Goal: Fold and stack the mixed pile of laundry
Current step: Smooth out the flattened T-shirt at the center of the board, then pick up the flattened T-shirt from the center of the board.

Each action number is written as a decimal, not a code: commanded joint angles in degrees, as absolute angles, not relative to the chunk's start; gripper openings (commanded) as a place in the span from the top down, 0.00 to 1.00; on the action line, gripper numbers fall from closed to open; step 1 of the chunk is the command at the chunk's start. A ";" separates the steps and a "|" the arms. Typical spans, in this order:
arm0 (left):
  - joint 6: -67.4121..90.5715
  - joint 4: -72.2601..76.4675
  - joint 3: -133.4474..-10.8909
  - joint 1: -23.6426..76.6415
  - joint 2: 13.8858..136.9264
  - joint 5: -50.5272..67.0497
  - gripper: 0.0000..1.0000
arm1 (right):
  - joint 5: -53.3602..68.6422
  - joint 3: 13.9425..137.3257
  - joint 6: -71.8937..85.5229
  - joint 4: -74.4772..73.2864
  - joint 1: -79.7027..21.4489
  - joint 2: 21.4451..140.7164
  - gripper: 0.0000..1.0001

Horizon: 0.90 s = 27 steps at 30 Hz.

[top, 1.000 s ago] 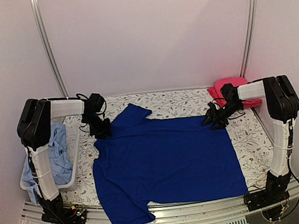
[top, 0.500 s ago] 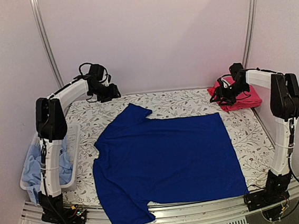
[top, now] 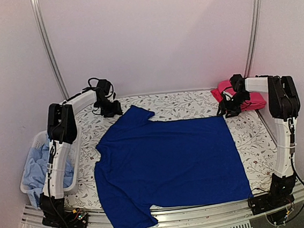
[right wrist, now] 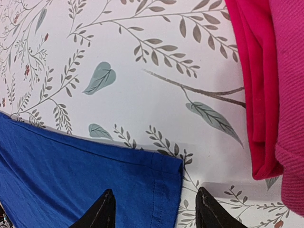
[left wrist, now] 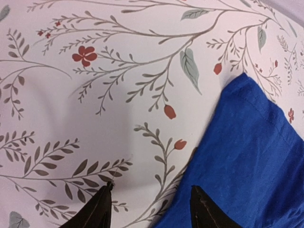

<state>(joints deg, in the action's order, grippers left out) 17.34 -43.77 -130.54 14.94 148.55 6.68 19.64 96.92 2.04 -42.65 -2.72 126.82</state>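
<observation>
Royal-blue cloth covers most of the desk [top: 255, 147]. The royal-blue shirt [top: 168, 166] lies spread flat on the floral cover [top: 183, 104], with one sleeve pointing far left, the other reaching the near edge, and the hem to the right.

My left fingers [top: 110, 109] are positioned at the far-left sleeve [left wrist: 256, 156]. They stand moderately wide apart: in the left wrist view one tip is over the bare cover and the other over the sleeve's edge.

My right fingers [top: 228, 108] are positioned at the far-right hem corner [right wrist: 161, 175]. They are also apart, with the corner lying between the two tips. I cannot tell whether any tip touches the cloth.

The red-pink garment [top: 215, 91] lies folded at the far-right corner of the desk, just beside my right fingers. The light-blue shirt [top: 37, 167] sits crumpled in the white basket [top: 75, 145] at the desk's left edge.
</observation>
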 commanded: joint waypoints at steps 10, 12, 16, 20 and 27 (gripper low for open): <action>13.52 -45.64 -122.85 16.09 143.53 5.21 0.49 | 12.06 98.51 -1.41 -42.57 -5.74 132.01 0.51; 13.44 -45.63 -121.66 16.17 142.73 5.10 0.49 | 10.88 99.45 -1.66 -42.83 -6.64 133.17 0.53; 13.40 -45.07 -119.16 16.11 140.87 4.94 0.49 | 7.52 100.84 -2.32 -43.29 -8.76 135.41 0.57; 13.37 -44.65 -117.36 16.01 139.98 4.61 0.49 | 4.06 100.70 -2.33 -43.77 -9.56 136.48 0.72; 13.53 -42.64 -113.75 15.99 138.82 6.06 0.51 | 2.67 100.93 -1.44 -44.03 -9.54 136.19 1.00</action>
